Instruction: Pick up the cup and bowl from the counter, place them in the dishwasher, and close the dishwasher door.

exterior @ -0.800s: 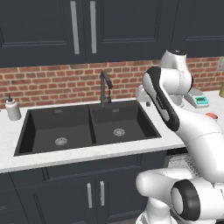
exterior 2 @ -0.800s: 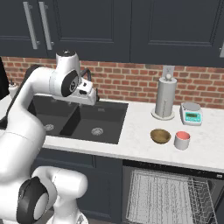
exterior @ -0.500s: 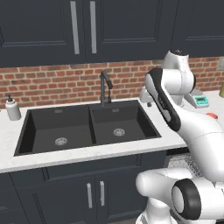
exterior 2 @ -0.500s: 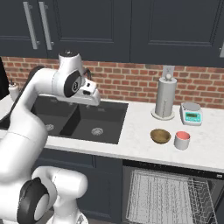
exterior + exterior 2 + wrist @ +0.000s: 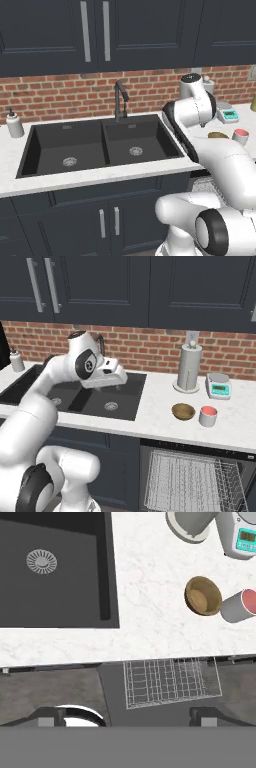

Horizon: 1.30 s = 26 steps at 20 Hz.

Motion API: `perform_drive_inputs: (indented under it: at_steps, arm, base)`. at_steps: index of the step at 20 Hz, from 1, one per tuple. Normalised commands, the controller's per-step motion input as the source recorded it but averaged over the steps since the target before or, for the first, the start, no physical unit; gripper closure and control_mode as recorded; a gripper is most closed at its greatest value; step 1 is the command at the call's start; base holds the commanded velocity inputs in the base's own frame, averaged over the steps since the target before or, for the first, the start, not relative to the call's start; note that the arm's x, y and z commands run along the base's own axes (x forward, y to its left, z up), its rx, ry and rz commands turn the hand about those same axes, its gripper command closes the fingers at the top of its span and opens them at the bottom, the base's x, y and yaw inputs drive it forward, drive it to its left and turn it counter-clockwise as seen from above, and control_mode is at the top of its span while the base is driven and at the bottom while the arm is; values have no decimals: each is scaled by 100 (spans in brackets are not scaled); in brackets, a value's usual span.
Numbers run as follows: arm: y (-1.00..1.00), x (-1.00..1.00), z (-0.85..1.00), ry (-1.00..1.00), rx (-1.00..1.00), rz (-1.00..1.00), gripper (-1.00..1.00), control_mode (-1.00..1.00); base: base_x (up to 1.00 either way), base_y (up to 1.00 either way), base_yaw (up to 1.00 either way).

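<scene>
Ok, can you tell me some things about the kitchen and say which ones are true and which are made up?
1. The small tan-brown wooden bowl sits on the white speckled counter right beside the small grey cup with the red top. True.
2. The end effector is holding the cup. False: its fingers stand wide apart with nothing between them, and the cup is on the counter.
3. The dishwasher is open, with its silver wire rack showing. True.
4. The bowl is lying in the black double sink. False: it is on the counter, to the right of the sink.
5. A tall grey paper-towel roll stands behind the bowl, near the brick wall. True.
</scene>
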Motion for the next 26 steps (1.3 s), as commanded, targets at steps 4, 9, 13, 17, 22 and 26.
perform_drive_inputs:
  at_steps: [4,9,13,17,22,26]
  arm:
    - [-68,82,-8,3,-17,-16,-100,-100]
    - [-74,70,1,3,2,-16,-100,-100]
    - [-41,11,0,0,7,-10,-100,-100]
    - [-16,0,-1,4,2,-1,-100,-100]
    - [-15,0,-12,0,0,0,-100,-100]
    - [-14,0,-36,0,0,0,-100,-100]
  base:
    - [0,0,0]
    - [0,0,0]
    - [0,0,0]
    - [0,0,0]
    - [0,0,0]
    - [0,0,0]
